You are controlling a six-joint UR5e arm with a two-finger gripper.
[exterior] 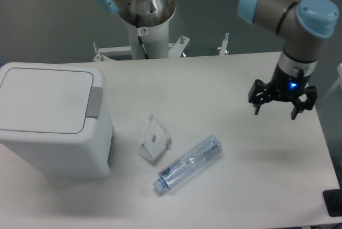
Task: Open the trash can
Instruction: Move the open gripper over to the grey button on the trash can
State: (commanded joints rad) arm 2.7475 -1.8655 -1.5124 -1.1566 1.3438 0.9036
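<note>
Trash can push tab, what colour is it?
Grey, on the white trash can; the push tab shows in the fixed camera.

White rectangular tabletop with rounded corners (214, 84), matte, evenly lit, soft shadows. Dull grey-green smooth floor (48, 15) beyond far edge. White metal bracket frame with bolts (176, 47) at far table edge. Small black object (334, 202) at lower right.

Grey arm (291, 12), pale-blue joint caps; black gripper (276, 109), blue light.
</note>
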